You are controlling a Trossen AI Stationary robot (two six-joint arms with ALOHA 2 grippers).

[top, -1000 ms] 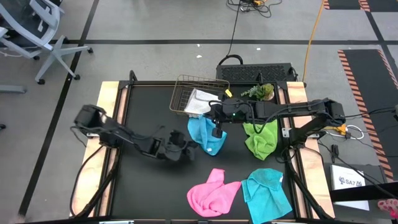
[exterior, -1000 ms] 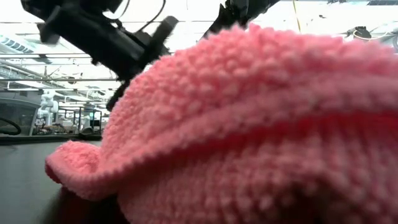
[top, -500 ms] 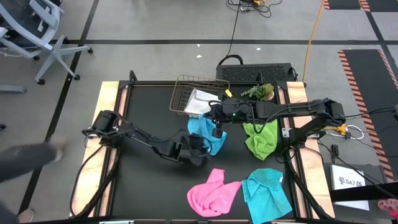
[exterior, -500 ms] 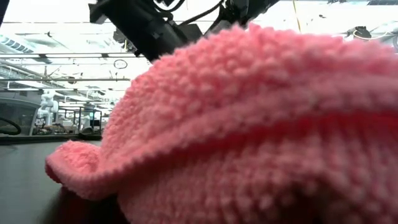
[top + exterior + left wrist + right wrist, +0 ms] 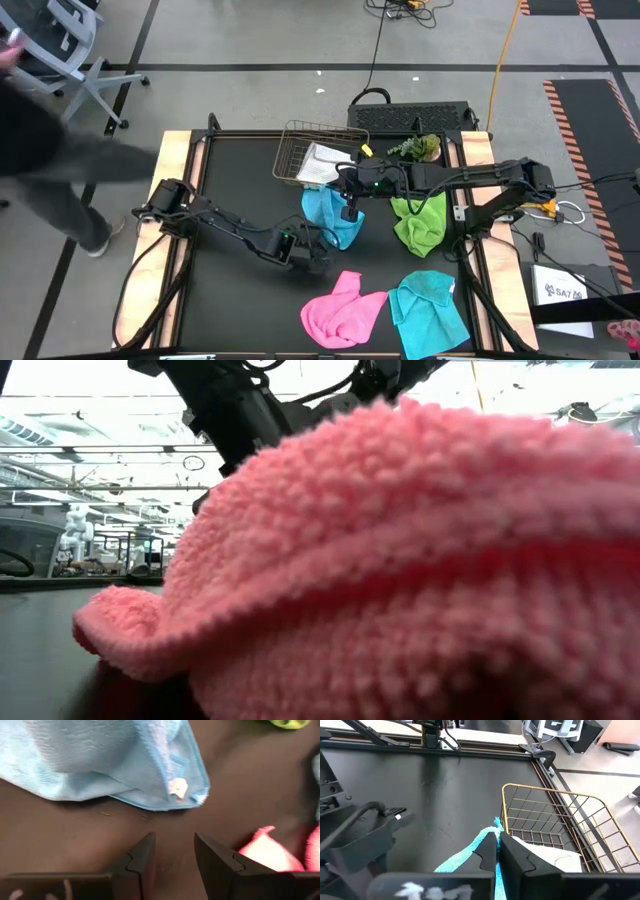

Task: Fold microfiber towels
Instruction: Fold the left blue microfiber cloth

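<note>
Your right end effector (image 5: 498, 851) is clenching a corner of the cyan towel (image 5: 332, 215), seen only from its wrist, beside the wire basket (image 5: 555, 827). Your left end effector (image 5: 174, 854) is hovering released over the desk (image 5: 75, 830), below that towel's edge, near the pink towel (image 5: 340, 310)

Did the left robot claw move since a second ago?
Yes. The left gripper slid along the table toward the pink towel, ending near the blue towel's lower edge.

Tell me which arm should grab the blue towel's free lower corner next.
Left. The left hand is open, just short of the blue towel's tagged corner. The right hand is shut on that towel's upper corner, beside the basket.
</note>
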